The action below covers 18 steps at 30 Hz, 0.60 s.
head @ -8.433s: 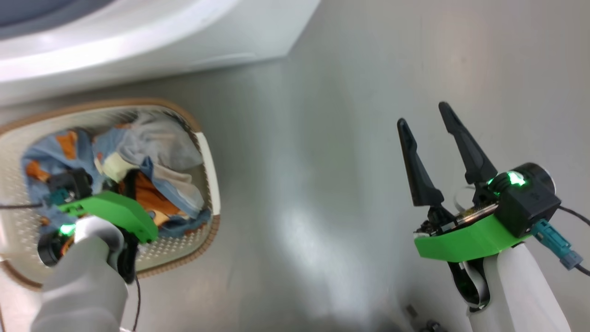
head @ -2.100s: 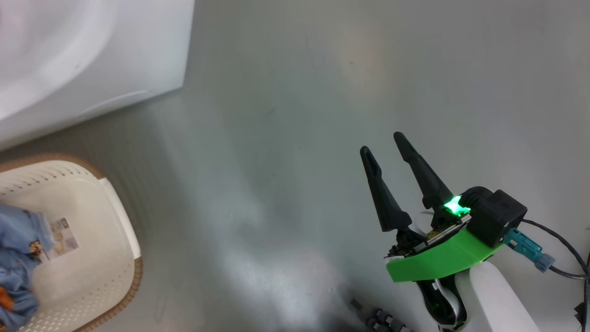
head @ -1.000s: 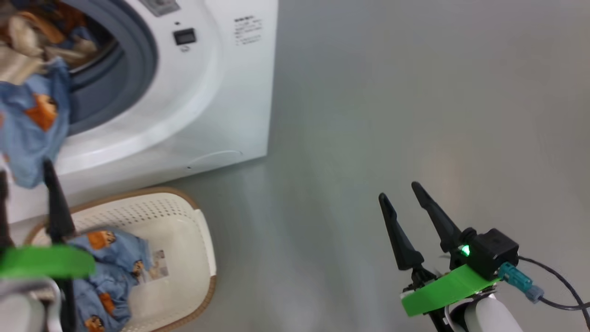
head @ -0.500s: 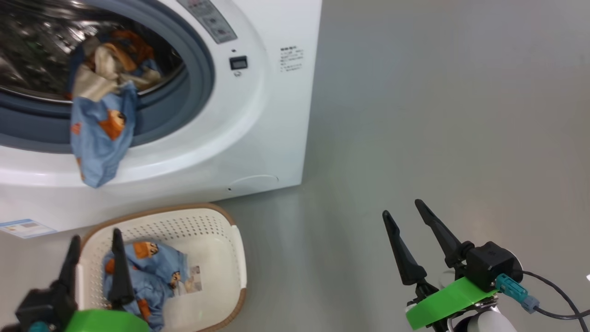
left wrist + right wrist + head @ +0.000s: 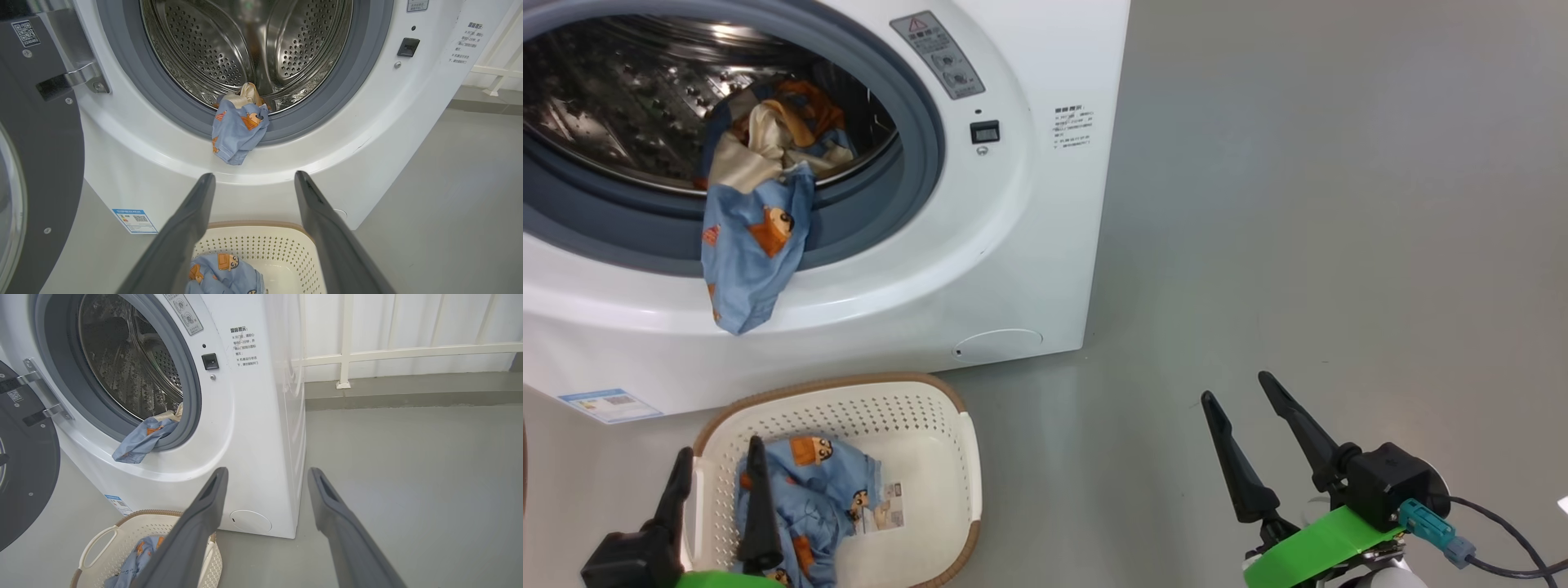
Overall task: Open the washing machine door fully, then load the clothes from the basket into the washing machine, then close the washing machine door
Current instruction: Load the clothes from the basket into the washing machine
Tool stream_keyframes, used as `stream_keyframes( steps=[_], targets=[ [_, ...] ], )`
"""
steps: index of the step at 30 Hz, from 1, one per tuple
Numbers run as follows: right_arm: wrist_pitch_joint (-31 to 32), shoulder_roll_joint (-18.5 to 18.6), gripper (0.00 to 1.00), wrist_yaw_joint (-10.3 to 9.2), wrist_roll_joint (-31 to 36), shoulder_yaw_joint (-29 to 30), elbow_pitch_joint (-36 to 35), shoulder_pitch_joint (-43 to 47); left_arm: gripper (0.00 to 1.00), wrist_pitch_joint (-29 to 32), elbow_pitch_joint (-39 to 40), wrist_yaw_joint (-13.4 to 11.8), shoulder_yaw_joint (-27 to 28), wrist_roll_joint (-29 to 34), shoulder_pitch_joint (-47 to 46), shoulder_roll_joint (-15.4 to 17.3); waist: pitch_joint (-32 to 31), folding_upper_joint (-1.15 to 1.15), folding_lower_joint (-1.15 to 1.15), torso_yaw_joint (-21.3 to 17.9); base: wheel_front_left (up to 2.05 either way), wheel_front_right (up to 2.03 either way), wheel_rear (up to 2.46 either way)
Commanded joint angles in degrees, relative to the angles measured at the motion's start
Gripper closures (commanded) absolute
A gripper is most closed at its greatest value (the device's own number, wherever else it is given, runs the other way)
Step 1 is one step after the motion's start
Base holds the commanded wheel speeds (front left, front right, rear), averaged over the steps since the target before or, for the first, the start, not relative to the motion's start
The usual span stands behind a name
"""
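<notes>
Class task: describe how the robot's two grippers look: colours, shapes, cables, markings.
The left gripper and right gripper each have two long, tapering black fingers. The right's base carries a bright green bracket, a boxy black module and a teal cable plug. I see no markings.

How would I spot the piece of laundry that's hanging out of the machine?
Start at the big white front-loading washing machine. A light blue cloth printed with orange-brown cartoon figures droops over the grey rubber gasket. Unlike the matching cloth in the cream perforated basket below, it hangs outside.
</notes>
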<state>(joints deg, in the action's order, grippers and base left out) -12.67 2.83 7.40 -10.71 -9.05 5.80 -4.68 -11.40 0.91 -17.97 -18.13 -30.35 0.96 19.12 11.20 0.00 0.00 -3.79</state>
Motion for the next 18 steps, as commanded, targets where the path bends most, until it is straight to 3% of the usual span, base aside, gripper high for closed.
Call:
stream_keyframes(
  steps=[1,18],
  targets=[
    [0.0,0.0,0.0,0.09,0.1,-1.7,-1.7,-0.1,0.0,0.0,1.5,-0.5,2.0,0.3,-0.7,0.8,0.1,0.0,0.0,0.0,0.0,0.0,0.0],
    [-0.3,0.0,0.0,0.09,0.0,-2.1,-2.0,-1.1,0.0,0.3,0.6,0.3,1.4,-0.8,-3.1,0.3,2.2,0.0,0.0,0.3,0.0,0.0,0.0]
  ],
)
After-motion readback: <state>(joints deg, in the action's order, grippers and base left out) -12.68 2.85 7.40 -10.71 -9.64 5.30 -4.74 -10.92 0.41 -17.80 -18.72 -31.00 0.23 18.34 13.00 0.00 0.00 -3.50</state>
